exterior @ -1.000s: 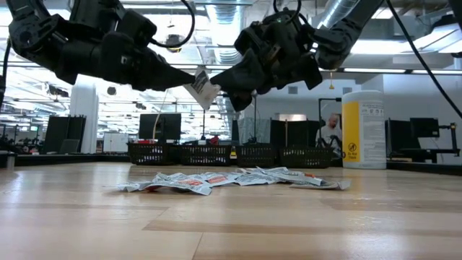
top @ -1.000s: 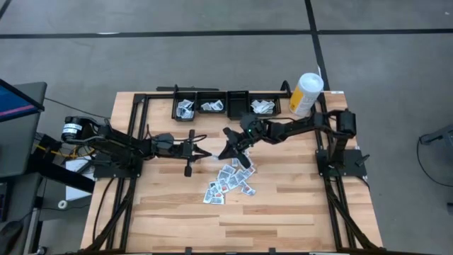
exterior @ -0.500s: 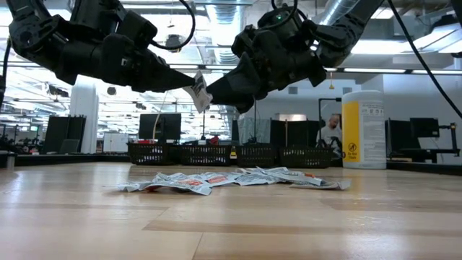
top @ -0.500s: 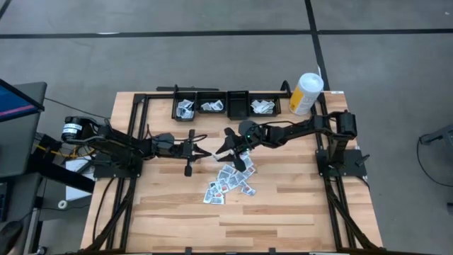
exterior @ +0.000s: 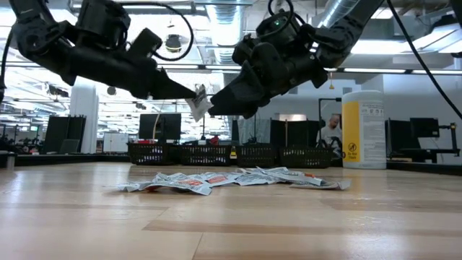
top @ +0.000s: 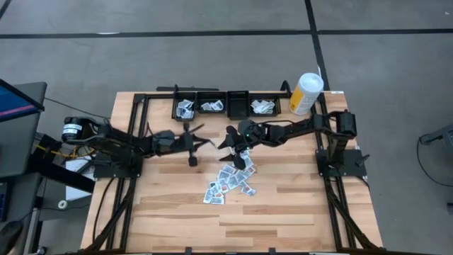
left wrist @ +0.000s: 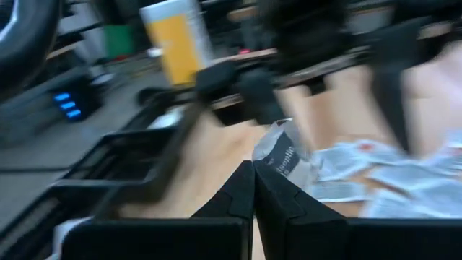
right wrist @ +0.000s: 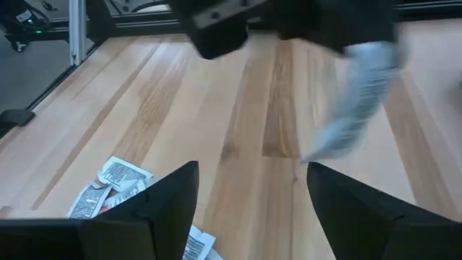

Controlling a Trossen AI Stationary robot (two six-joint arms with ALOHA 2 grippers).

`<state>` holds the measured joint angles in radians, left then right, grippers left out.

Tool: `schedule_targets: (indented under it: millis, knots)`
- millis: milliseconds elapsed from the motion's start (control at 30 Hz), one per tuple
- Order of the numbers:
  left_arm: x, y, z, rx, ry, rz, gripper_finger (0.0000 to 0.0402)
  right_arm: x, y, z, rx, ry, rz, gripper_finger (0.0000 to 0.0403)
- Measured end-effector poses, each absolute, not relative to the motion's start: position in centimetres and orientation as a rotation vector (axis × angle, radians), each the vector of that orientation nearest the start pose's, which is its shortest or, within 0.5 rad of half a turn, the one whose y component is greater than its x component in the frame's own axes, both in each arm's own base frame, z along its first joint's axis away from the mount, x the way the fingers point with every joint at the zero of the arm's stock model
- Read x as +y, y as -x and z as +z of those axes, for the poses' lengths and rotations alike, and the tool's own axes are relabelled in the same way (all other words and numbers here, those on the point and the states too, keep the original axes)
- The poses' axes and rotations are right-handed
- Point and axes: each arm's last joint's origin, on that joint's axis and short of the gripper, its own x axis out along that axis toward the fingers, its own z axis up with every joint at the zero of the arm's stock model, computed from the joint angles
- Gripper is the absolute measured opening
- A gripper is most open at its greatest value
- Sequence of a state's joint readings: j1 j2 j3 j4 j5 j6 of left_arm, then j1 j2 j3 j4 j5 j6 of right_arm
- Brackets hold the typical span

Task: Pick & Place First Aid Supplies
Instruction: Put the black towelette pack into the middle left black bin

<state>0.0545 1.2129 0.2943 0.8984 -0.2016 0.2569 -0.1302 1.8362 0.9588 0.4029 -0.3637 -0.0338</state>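
My left gripper (exterior: 189,96) is shut on one white first aid packet (exterior: 198,104) high above the table's middle, also in the left wrist view (left wrist: 284,150). My right gripper (exterior: 216,108) stands open right beside that packet on its right, touching nothing; its fingers (right wrist: 184,189) are spread wide, with the packet (right wrist: 361,90) beyond them. A pile of first aid supplies (top: 230,180) lies flat on the wood below, also in the low view (exterior: 231,179). My left gripper pinches the packet by one edge (left wrist: 266,163) between its two fingertips. The fingers come level from the table's left. The packet stands on edge beyond the fingertips, lifted clear of the table.
A row of black bins (top: 226,105) with packets in them stands along the far edge. A tall white-and-yellow canister (top: 306,93) stands at the far right. Bare wood stretches near the front edge (top: 233,227).
My right gripper has opened and let go of the packet, which both grippers held a second ago. My left gripper keeps the packet and has swung a little toward the table's far edge with it.
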Motion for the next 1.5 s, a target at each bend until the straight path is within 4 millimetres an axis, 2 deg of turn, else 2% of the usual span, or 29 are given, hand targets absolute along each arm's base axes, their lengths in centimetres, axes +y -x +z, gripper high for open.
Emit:
schedule_targets:
  millis: [333,500,667,833,933,1067,1233,1500]
  knots:
    - [7.9,-20.5,19.1,0.091,-0.244,0.554,0.0007,-4.4,-37.3,16.3,0.481,-0.092,0.224,0.0249]
    - [10.6,-19.4,19.3,0.065,-0.223,0.589,0.0008,-4.4,-37.3,16.3,0.48,-0.09,0.225,0.0249]
    - [12.8,-18.4,20.5,-0.013,-0.242,0.639,0.0007,-4.4,-37.3,16.3,0.476,-0.089,0.224,0.0249]
    - [14.6,-20.5,21.2,-0.02,-0.255,0.517,0.0009,-4.4,-37.4,16.5,0.453,-0.083,0.225,0.0249]
    - [16.0,-22.5,20.5,0.024,-0.245,0.507,0.0011,-4.4,-37.4,16.5,0.454,-0.084,0.225,0.0249]
    - [17.6,-24.3,18.4,0.109,-0.203,0.558,0.0012,-4.2,-37.4,16.4,0.461,-0.092,0.229,0.0249]
    - [18.3,-24.6,17.1,0.168,-0.181,0.68,0.0012,-3.8,-37.4,16.3,0.474,-0.093,0.241,0.0249]
    - [18.1,-24.3,18.4,0.128,-0.167,0.689,0.0018,-3.8,-37.3,16.3,0.479,-0.064,0.246,0.0249]
